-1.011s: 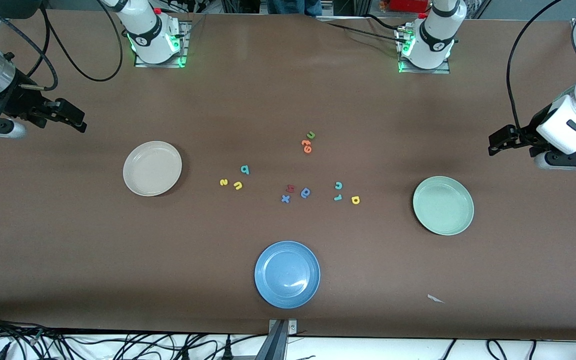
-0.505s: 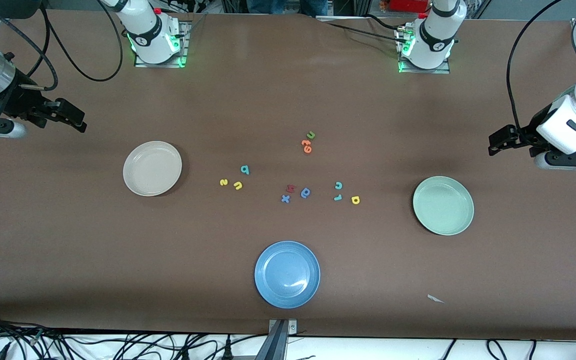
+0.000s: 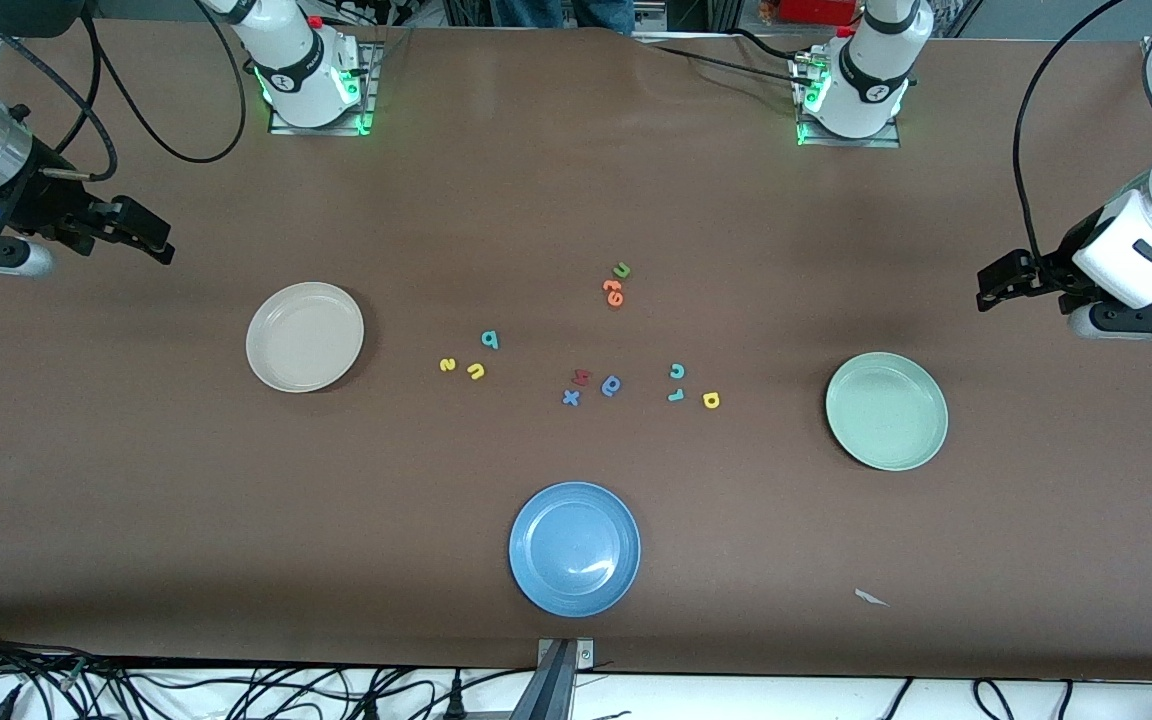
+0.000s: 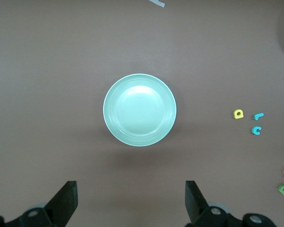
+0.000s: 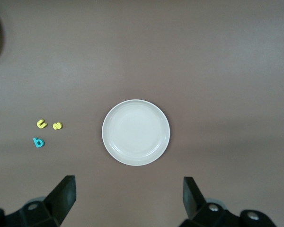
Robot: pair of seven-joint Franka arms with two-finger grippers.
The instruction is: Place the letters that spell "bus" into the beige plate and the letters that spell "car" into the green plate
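The beige plate [image 3: 305, 337] [image 5: 136, 132] lies empty toward the right arm's end of the table. Beside it, toward the table's middle, lie the teal b [image 3: 489, 340], yellow s [image 3: 447, 365] and yellow u [image 3: 476, 372]. The green plate [image 3: 886, 411] [image 4: 139, 109] lies empty toward the left arm's end. The teal c [image 3: 677, 371], teal r [image 3: 674, 395] and yellow a [image 3: 710, 400] lie beside it, toward the middle. My right gripper [image 3: 158, 240] [image 5: 128, 187] hangs open and empty over bare table beside the beige plate. My left gripper [image 3: 984, 285] [image 4: 131, 189] hangs open and empty beside the green plate.
A blue plate [image 3: 574, 549] sits near the front edge. Between the two letter groups lie a red letter [image 3: 580, 377], a blue round letter [image 3: 611, 385] and a blue x [image 3: 570, 397]. Orange letters [image 3: 613, 292] and a green u [image 3: 621, 270] lie farther back. A paper scrap [image 3: 871, 597] lies near the front.
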